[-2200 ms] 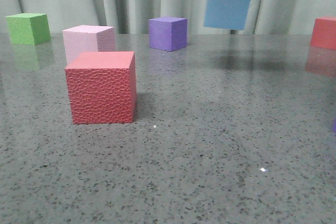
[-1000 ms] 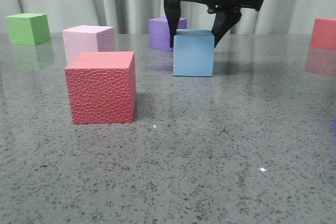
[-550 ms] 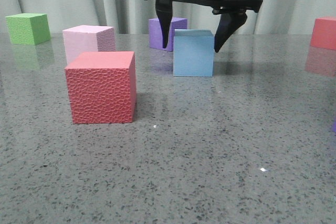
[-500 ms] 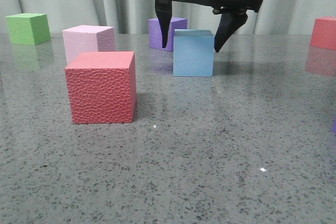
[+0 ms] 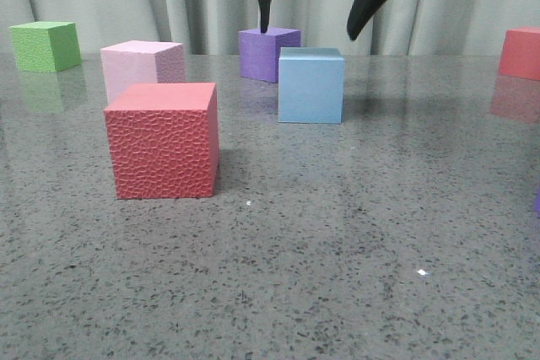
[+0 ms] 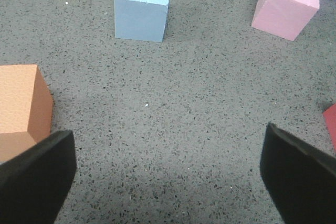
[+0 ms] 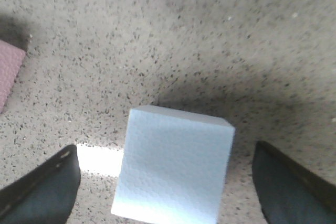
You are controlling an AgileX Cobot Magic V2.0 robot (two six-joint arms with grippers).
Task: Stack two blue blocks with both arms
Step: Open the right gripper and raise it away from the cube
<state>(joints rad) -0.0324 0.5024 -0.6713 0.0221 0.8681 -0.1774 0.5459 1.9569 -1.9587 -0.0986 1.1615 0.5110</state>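
Fingers spread wide, the right tool [image 5: 316, 14] hangs above one blue block [image 5: 310, 84], body cropped; left tool [image 6: 168, 174] likewise apart.

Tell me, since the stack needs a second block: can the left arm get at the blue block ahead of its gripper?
Probably yes. The left gripper is open, and only bare table lies between it and the blue block; the orange cube sits off to one side.

Blue block [image 7: 173, 169] between spread pincer [image 7: 168, 182] fingers
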